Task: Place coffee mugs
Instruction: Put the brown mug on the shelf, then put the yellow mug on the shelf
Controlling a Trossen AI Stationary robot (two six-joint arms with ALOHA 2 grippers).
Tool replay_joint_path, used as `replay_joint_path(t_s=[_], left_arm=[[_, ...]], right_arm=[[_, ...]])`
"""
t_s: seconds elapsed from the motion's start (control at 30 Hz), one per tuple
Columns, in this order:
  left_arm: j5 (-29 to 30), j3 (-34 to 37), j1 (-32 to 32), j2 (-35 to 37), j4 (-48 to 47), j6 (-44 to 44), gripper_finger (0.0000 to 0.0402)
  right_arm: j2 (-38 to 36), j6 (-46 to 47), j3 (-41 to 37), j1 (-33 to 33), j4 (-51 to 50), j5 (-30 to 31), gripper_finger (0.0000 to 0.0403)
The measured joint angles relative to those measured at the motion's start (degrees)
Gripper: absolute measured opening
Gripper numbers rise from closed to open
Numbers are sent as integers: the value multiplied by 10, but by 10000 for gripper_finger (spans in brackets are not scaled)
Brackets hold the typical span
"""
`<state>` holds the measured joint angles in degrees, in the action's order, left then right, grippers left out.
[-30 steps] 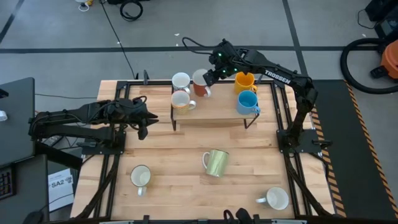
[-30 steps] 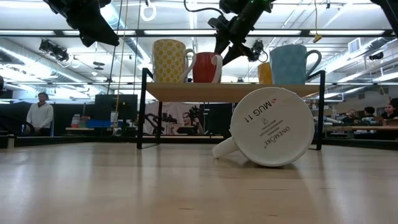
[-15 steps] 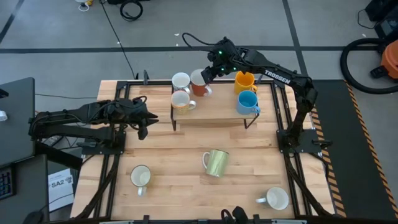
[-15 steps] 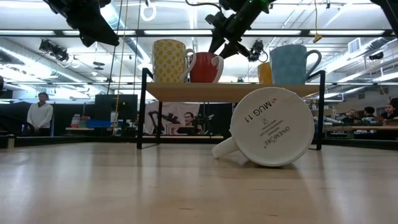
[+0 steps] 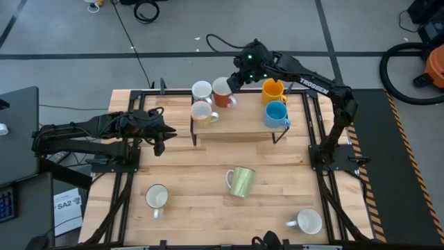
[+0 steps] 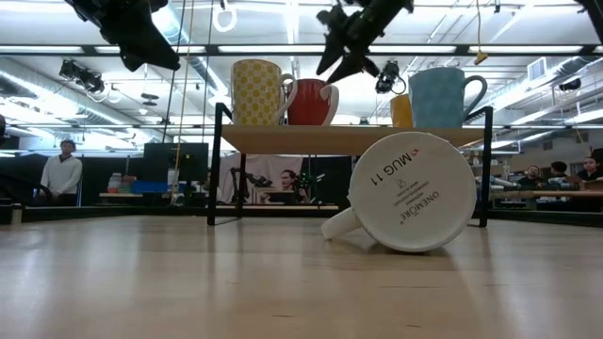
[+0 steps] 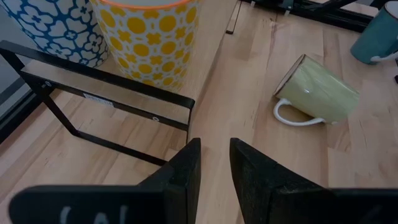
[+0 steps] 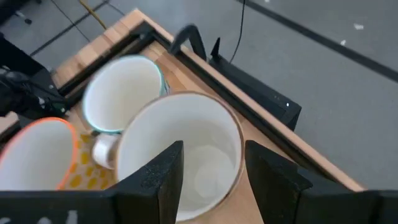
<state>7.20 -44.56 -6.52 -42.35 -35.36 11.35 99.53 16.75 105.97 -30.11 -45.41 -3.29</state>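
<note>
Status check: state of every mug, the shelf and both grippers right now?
Shelf: holds five upright mugs.
Red mug: upright on shelf, released.
Orange mug: upright on shelf.
Blue mug: upright on shelf.
Green mug: on its side on table.
Front left white mug: upright on table.
Front right white mug: on table.
Right gripper: open, empty, above red mug.
Left gripper: empty, beside shelf.

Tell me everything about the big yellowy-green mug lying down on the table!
The yellow-green mug is pale, smooth and looks ceramic, with a white handle. It lies on its side on the wooden table, in front of the shelf. In the low view its round white base faces the camera, printed with "MUG 11". It looks empty, and nothing touches it but the table; both grippers are far from it.
</note>
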Motion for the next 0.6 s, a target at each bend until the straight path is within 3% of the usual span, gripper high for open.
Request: replay_joint_path(t_s=[0.27,0.5,0.6], left_arm=[[-10,0,0,0,-1,18,91],[-155,-19,2,0,0,54,91],[-181,-20,27,0,4,68,91]], right_arm=[[-65,-35,0,28,-2,0,175],[-85,-101,0,111,-52,2,175],[-85,-106,0,151,-70,18,175]])
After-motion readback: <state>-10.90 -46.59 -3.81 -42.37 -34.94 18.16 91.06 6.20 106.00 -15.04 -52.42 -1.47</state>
